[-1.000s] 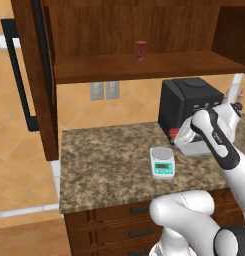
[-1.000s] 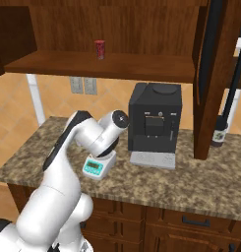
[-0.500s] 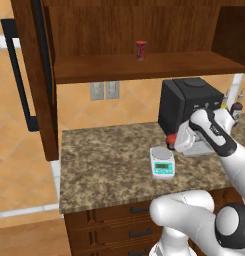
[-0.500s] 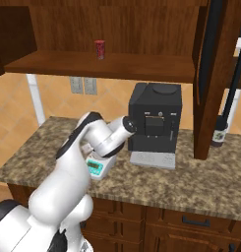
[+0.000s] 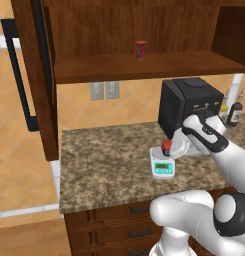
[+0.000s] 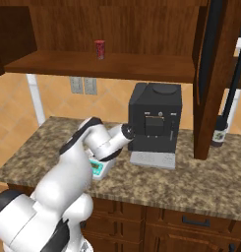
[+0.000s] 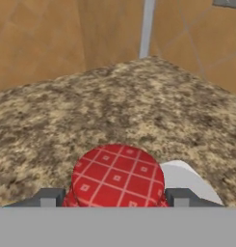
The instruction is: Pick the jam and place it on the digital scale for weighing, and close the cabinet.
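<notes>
— jaws, what have you got?
— both are clamped on the jam (image 7: 117, 176), one tip each side of its red lid, so it can't slip. i hold it just over the digital scale (image 5: 162, 166), to set it down flat.
— and the cabinet (image 5: 44, 75)?
— doors hang open, waiting for me.

speckled granite counter (image 5: 104, 160), tan tiled wall (image 5: 129, 107), dark wood drawers (image 6: 191, 221).
</notes>
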You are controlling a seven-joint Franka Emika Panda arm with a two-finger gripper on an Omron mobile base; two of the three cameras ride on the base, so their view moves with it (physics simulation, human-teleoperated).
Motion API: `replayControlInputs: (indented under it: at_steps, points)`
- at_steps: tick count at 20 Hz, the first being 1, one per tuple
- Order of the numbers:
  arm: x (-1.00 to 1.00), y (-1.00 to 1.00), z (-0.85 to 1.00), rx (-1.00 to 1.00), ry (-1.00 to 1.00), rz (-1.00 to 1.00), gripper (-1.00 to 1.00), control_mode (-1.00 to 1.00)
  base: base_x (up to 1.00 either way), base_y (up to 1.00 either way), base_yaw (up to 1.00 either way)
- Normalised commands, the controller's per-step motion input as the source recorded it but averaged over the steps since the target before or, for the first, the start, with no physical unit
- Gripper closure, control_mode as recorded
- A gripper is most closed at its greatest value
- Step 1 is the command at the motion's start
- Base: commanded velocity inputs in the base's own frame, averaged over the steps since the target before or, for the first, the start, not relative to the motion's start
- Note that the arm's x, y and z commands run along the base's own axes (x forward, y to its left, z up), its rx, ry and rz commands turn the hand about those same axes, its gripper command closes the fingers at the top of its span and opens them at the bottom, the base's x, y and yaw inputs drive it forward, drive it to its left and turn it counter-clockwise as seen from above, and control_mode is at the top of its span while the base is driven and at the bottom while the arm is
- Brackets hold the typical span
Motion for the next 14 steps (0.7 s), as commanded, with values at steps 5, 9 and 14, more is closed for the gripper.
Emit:
replayControlInputs:
  at_steps: [5, 9, 14]
  points:
    - [0.18, 0.00, -0.24, 0.00, 0.00, 0.00, 1.00, -1.00, 0.00, 0.00, 0.00]
    - [0.27, 0.00, -0.18, 0.00, 0.00, 0.00, 1.00, -1.00, 0.00, 0.00, 0.00]
    - [0.25, 0.00, -0.12, 0.00, -0.04, 0.00, 1.00, -1.00, 0.00, 0.00, 0.00]
